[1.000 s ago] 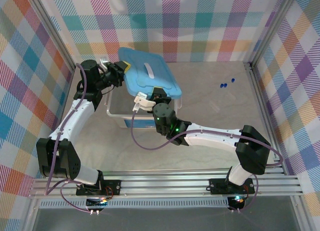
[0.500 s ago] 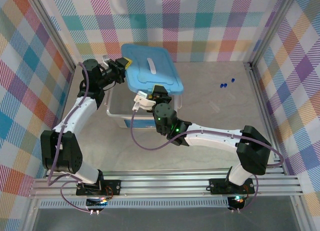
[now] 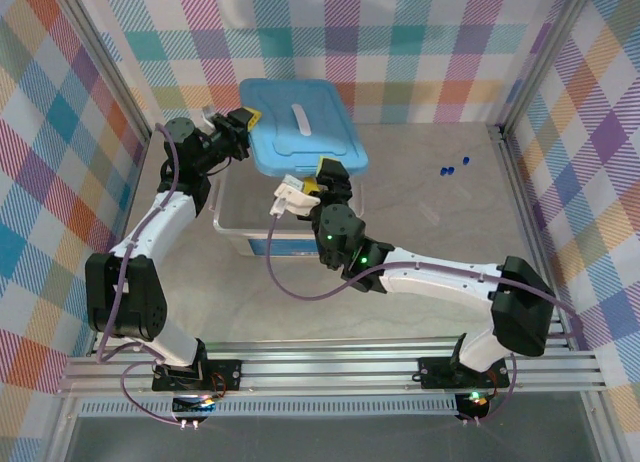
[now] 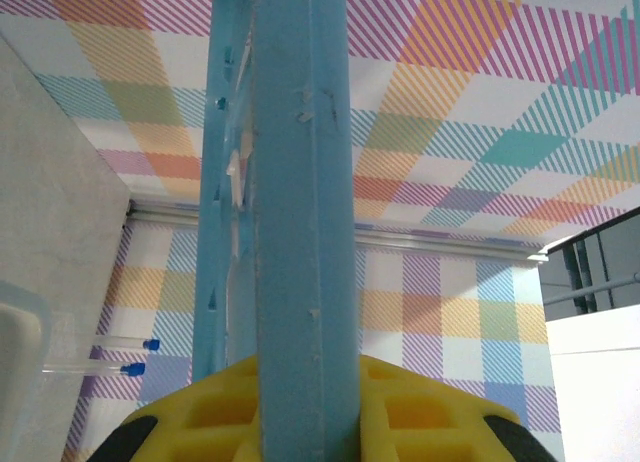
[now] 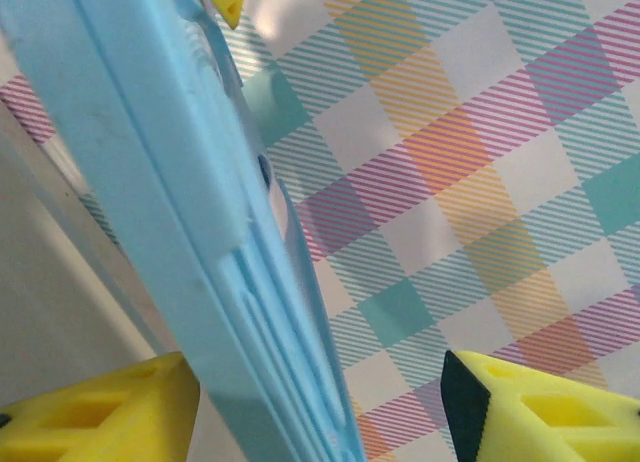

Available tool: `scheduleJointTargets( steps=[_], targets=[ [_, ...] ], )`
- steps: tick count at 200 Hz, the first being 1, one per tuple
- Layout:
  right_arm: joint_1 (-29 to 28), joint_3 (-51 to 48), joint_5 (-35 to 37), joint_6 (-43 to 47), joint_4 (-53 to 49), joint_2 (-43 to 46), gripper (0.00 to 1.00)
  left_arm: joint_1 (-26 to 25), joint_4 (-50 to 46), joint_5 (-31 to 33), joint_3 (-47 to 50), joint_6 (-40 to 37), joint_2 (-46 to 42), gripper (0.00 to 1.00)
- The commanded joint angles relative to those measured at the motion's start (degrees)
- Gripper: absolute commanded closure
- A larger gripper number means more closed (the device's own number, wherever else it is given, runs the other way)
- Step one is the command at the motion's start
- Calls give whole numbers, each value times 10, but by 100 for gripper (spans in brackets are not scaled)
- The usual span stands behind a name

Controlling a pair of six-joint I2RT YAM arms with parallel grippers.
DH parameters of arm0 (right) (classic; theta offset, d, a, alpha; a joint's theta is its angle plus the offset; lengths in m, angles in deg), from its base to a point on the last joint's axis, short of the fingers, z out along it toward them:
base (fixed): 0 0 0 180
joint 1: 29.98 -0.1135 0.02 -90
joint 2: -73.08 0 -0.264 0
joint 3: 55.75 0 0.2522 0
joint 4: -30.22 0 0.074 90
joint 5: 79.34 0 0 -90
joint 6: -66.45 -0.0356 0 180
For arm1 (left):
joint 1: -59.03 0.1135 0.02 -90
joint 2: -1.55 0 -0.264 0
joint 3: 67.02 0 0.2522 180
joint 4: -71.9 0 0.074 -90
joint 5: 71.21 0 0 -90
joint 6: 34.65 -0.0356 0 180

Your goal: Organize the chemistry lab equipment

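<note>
1. Left gripper (image 3: 246,122): jaws clamped on the left edge of the flat blue lid (image 3: 300,127); in the left wrist view the lid's edge runs straight up between the two yellow pads (image 4: 420,417), with no gap visible on either side.
2. Right gripper (image 3: 328,172): jaws open; it sits at the lid's near edge, over the tub; in the right wrist view the lid passes between the yellow fingers (image 5: 530,402), close against one finger, with a wide gap of plaid wall showing before the other.
3. Blue lid: held over the far part of the translucent white tub (image 3: 228,222); it overhangs the tub's far side; its pale handle strip faces up; the tub's near part is uncovered.
4. Lab equipment: three small blue caps (image 3: 452,169) lie on the grey table top (image 3: 420,242), to the right of the tub and well apart from it and from both grippers.
5. Left wrist view: two thin clear tubes (image 4: 95,367) with blue caps lie flat on the table side by side, just apart.
6. Top view: the tubes' clear bodies are too faint to trace; beakers, flask and tweezers cannot be made out.
</note>
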Motion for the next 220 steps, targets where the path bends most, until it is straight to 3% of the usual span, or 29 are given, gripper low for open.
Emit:
scheduleJointTargets(
  steps=[1,16,59,93,115,149,220],
  targets=[
    [-8,2,14,-81,-47,46,30,9,52,5,-16,5,-1,100],
    [-8,8,14,-146,-112,73,30,12,56,10,-14,-2,0,100],
    [-1,51,-44,-524,-426,169,16,13,47,29,-14,-39,-4,100],
    [11,91,-109,-719,-548,182,5,12,40,43,-1,-54,-13,100],
    [29,92,-171,-797,-570,187,2,13,46,57,12,-59,-21,100],
    [95,86,-336,-918,-577,181,0,13,58,80,32,-67,-37,100],
    [207,13,-578,-1102,-416,181,1,12,100,124,95,-79,-73,100]
  ],
)
